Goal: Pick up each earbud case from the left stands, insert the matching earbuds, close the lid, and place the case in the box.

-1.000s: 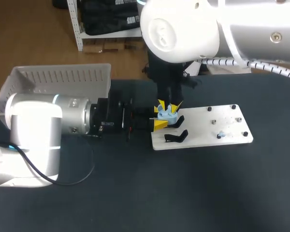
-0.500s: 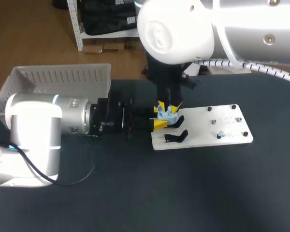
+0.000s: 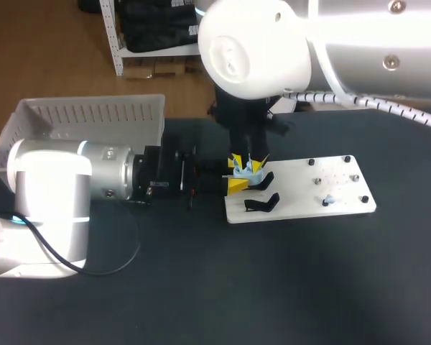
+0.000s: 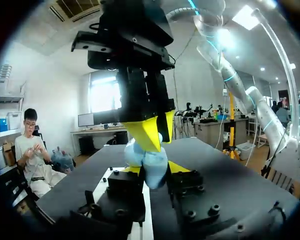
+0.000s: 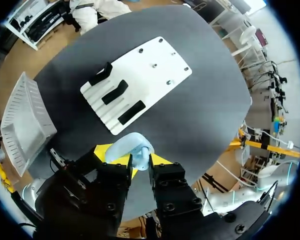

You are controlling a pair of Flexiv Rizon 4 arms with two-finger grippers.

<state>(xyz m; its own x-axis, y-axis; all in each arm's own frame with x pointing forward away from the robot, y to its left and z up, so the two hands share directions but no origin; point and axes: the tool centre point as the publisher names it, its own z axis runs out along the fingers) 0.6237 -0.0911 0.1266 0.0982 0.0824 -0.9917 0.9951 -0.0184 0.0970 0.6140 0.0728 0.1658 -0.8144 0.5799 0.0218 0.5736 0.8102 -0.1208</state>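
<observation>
A light blue earbud case point(image 3: 247, 171) hangs just above the left end of the white plate point(image 3: 302, 188). My left gripper point(image 3: 237, 185) comes in level from the left and is shut on the case's lower part point(image 4: 151, 165), one yellow tip on each side. My right gripper point(image 3: 248, 161) reaches straight down from above. Its yellow fingers point(image 4: 146, 133) clasp the case's upper part, and in its own view the case point(image 5: 130, 148) sits between its tips. A small blue earbud point(image 3: 328, 200) lies on the plate's right half.
Black stands point(image 3: 263, 203) sit at the plate's left end point(image 5: 115, 92), and small pegs dot its right half. A white slotted basket point(image 3: 86, 118) stands at the table's back left. Dark table stretches in front of the plate.
My right arm's upper part has shifted slightly to the left. Both grippers and the case stay in the same spot.
</observation>
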